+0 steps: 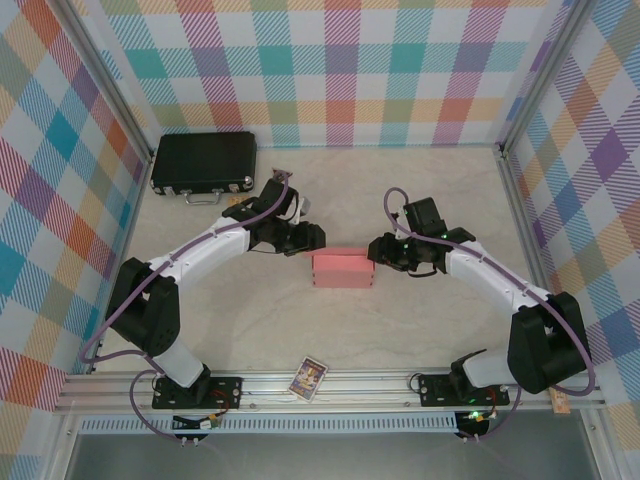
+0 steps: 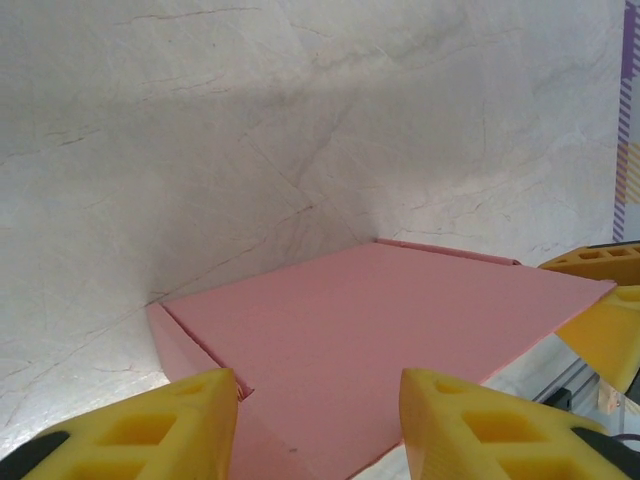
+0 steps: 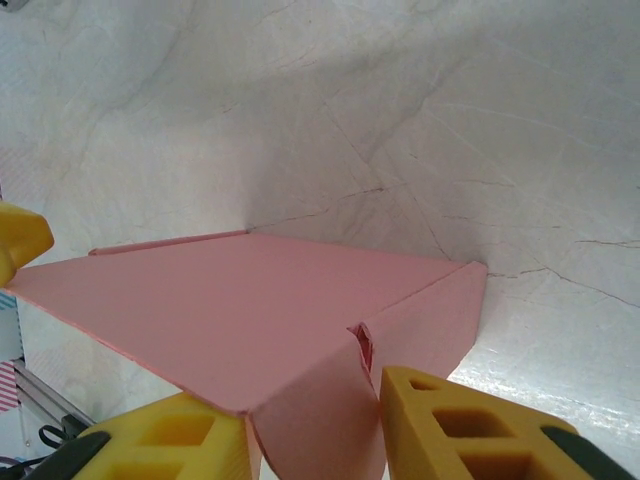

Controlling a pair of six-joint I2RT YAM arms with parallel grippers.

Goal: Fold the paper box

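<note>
pale marbled counter (image 1: 250, 330), plaid walls (image 1: 340, 70) on three sides. the paper box (image 1: 342, 268) stands partly folded at mid-counter, long side across, between the two arms. the left hand (image 1: 312, 240) is at its left end and the right hand (image 1: 378, 250) at its right end. in each wrist view, the yellow fingers (image 2: 140, 425) (image 3: 460, 420) stand apart, one on either side of a box end. whether they press on the card cannot be told. a black case (image 1: 203, 162) sits at the far left corner. a picture card (image 1: 308, 378) lies at the near edge.
</note>
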